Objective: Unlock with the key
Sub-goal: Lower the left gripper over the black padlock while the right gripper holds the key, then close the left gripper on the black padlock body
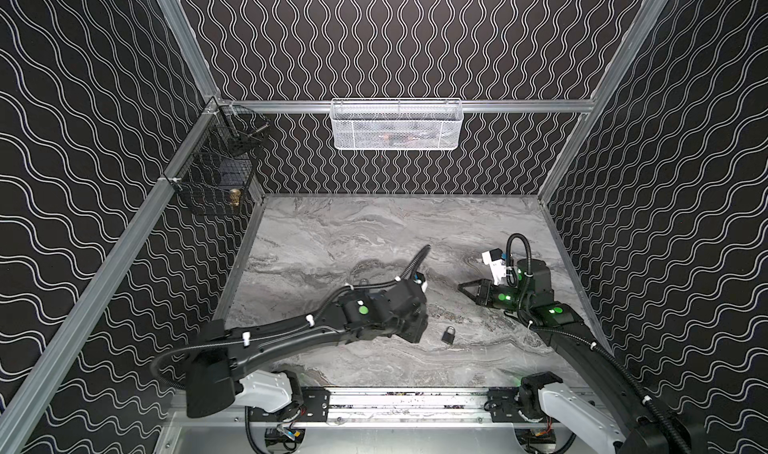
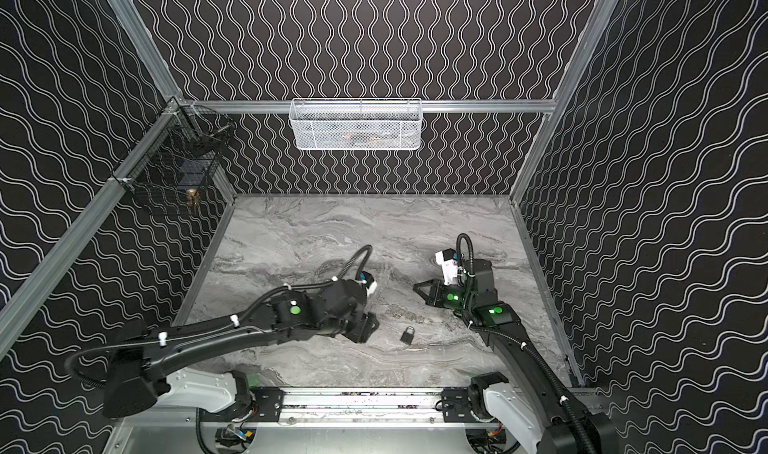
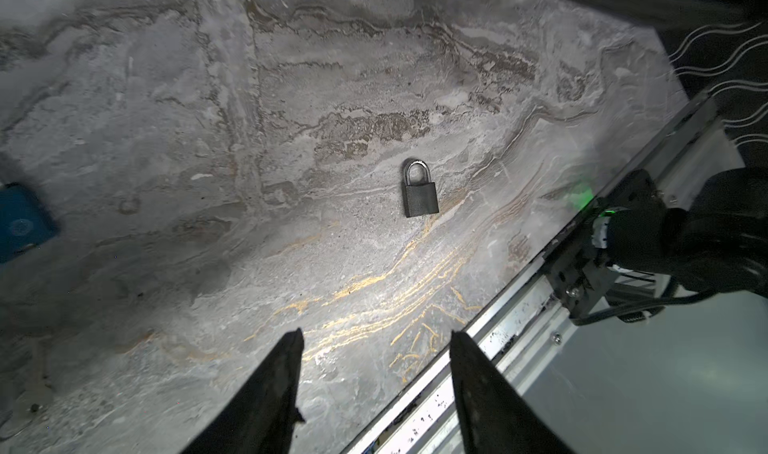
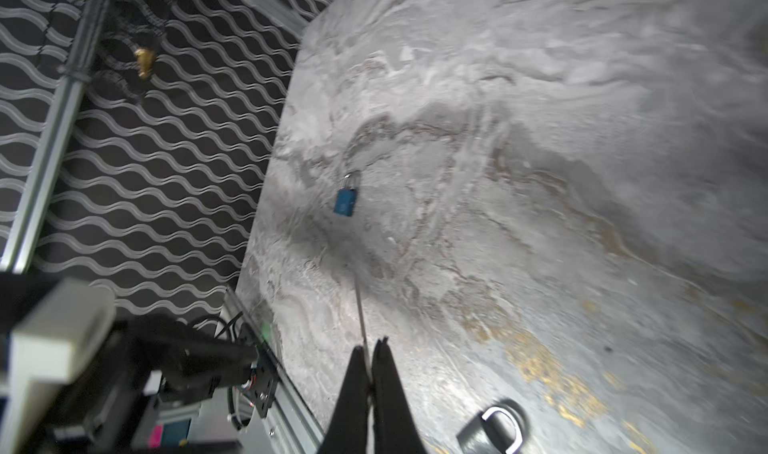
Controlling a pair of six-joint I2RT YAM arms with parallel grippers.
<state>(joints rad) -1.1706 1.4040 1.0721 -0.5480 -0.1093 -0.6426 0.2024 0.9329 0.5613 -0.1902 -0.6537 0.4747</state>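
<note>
Black wire basket (image 1: 216, 181): we find it hooked on the left wall rail, with a small brass piece (image 1: 235, 197) inside (too small for us to name).
Blue padlock (image 4: 345, 202): it lies flat on the grey marble tabletop (image 1: 353, 231) toward the left wall, and we see it best from the right wrist view.
White mesh basket (image 1: 397, 125): it hangs on the back rail, above the table.
Left gripper (image 3: 377, 333): released, with the fingers spread and nothing between them, hovering over the front middle of the table.
Black padlock (image 1: 447, 335): we see it lying flat just right of the left gripper with its shackle (image 3: 415, 171) closed, touching neither claw.
Right gripper (image 4: 370, 346): clenched on a thin silvery key (image 4: 360, 306), which we see edge-on. The blade sticks out past the fingertips, and the gripper is held above the table behind and to the right of the black padlock.
</note>
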